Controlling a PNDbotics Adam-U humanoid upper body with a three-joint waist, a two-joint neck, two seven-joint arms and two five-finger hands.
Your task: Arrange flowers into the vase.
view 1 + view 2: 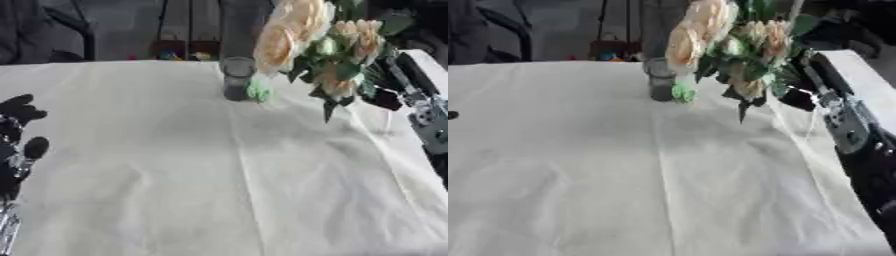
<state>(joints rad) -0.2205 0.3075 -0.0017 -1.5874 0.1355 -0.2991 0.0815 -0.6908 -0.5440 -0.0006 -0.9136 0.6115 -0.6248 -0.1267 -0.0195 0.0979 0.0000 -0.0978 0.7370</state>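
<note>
I am seeing pale peach and cream flowers with dark green leaves, and a lighter green bit showing at the foot of the grey, see-through vase. A plain off-white cloth is covering the bench. My left hand is showing black at the left edge.

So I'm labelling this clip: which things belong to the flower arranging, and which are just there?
Part of the job:
- flowers, held above the table
- vase, standing empty on the cloth
- right robot hand, carrying the flowers

Just there:
- white cloth
- left robot hand, idle at the left edge
- small green thing beside the vase
</note>
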